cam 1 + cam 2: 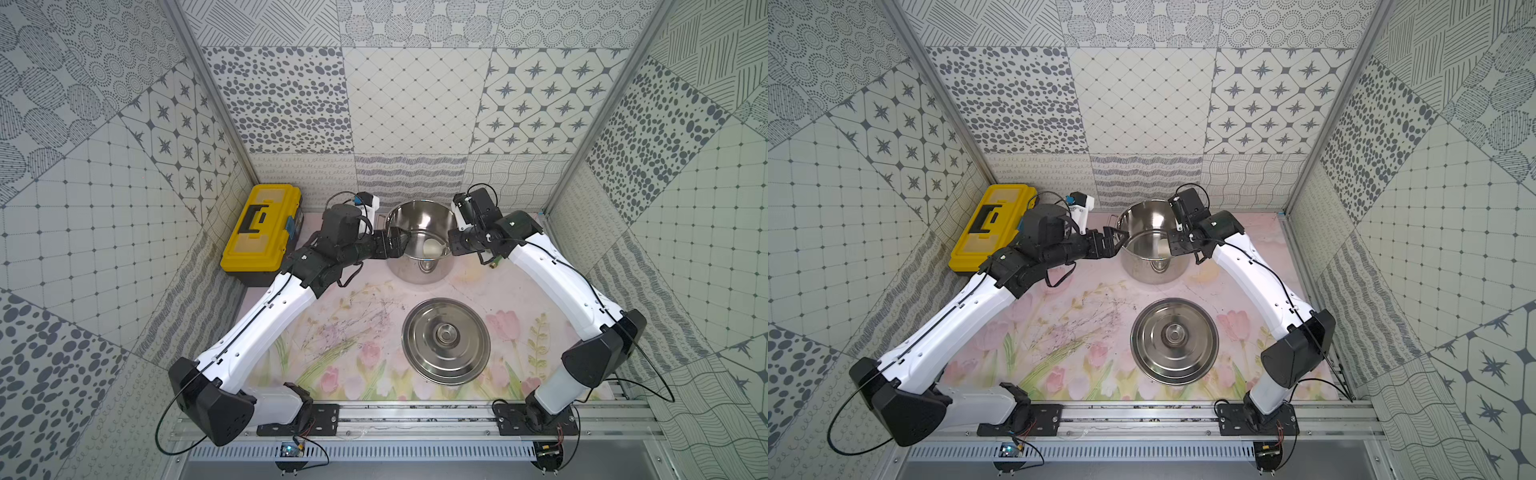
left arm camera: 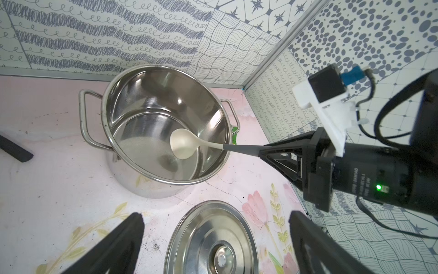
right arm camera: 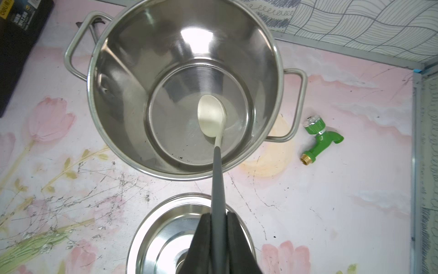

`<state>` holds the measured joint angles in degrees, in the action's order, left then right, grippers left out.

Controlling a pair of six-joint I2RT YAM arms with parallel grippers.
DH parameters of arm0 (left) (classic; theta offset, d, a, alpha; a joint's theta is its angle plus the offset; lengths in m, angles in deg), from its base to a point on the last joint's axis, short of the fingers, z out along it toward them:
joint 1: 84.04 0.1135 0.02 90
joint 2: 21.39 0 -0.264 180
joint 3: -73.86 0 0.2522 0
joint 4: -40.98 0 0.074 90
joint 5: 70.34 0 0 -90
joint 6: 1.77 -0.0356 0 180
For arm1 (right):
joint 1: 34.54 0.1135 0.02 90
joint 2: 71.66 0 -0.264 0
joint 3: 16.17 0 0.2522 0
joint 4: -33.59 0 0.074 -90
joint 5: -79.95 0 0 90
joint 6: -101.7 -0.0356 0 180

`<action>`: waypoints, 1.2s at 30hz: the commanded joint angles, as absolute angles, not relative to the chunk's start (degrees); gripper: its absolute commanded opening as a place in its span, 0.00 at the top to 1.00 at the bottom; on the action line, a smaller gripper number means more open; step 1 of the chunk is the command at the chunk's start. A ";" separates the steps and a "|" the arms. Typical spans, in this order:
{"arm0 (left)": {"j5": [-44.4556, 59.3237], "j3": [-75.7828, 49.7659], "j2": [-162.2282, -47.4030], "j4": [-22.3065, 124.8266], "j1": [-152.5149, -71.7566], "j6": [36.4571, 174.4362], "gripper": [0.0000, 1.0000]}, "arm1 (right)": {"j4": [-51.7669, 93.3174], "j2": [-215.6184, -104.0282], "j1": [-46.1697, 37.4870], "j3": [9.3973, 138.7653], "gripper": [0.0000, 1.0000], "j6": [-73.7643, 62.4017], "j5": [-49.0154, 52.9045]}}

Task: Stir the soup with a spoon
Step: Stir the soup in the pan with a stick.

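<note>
A steel pot [image 1: 415, 220] [image 3: 142, 47] [image 2: 142, 95] stands at the back of the table. No soup shows inside it, only bare steel. The spoon [image 3: 212, 116] [image 2: 183, 143] [image 1: 432, 248] reaches down into the pot, its cream bowl low near the bottom. My right gripper [image 3: 218, 215] [image 2: 267, 151] [image 1: 451, 245] is shut on the spoon's dark grey handle, just outside the pot's right rim. Over on the left rim, my left gripper [image 2: 216, 214] [image 1: 399, 243] [image 1: 1115, 241] stands wide open with nothing in it.
The pot's lid [image 1: 446, 340] [image 1: 1173, 340] [image 3: 166, 225] lies flat on the flowered mat in front of the pot. A yellow toolbox [image 1: 262, 228] sits at the back left. A green tap [image 3: 317, 140] lies right of the pot. Patterned walls enclose three sides.
</note>
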<state>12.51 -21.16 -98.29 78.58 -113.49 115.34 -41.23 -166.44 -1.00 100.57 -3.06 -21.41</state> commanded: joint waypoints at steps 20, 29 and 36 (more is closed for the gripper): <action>20.71 -6.33 -90.68 78.14 -113.57 118.69 0.00 | -37.94 -183.05 0.10 121.22 1.00 1.53 -26.33; 20.72 -6.57 -90.34 76.78 -113.57 117.76 0.01 | -39.07 -178.54 -4.13 115.64 1.00 5.17 -27.28; 20.87 -7.03 -91.03 75.38 -113.57 117.43 0.01 | -39.04 -171.48 -4.31 106.98 1.00 6.83 -26.12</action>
<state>20.24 -6.40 -90.84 78.38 -113.49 119.45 -40.82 -176.32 -4.74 108.92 5.33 -26.52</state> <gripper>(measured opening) 0.994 0.154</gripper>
